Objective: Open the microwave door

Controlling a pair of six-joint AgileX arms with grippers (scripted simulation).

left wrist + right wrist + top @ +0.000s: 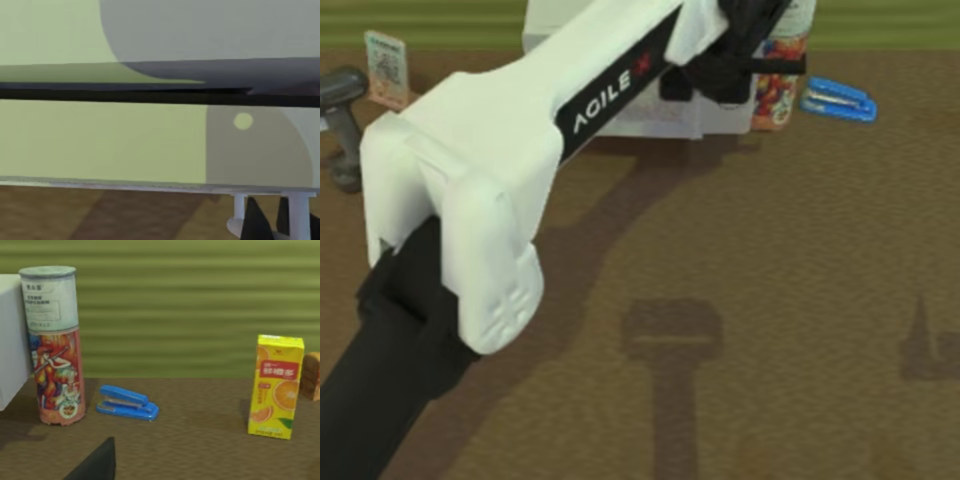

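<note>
White left arm, black "AGILE" stripe, black joints.

Simulated tabletop, green slatted backdrop

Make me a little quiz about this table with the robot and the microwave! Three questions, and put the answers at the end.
1. True or false: the blue stapler lies on the table between the snack can and the juice carton.
2. Which gripper is up at the microwave at the far side of the table? A) the left gripper B) the right gripper C) both
3. Which fruit is pictured on the juice carton?

Key: 1 true; 2 A; 3 orange.
</note>
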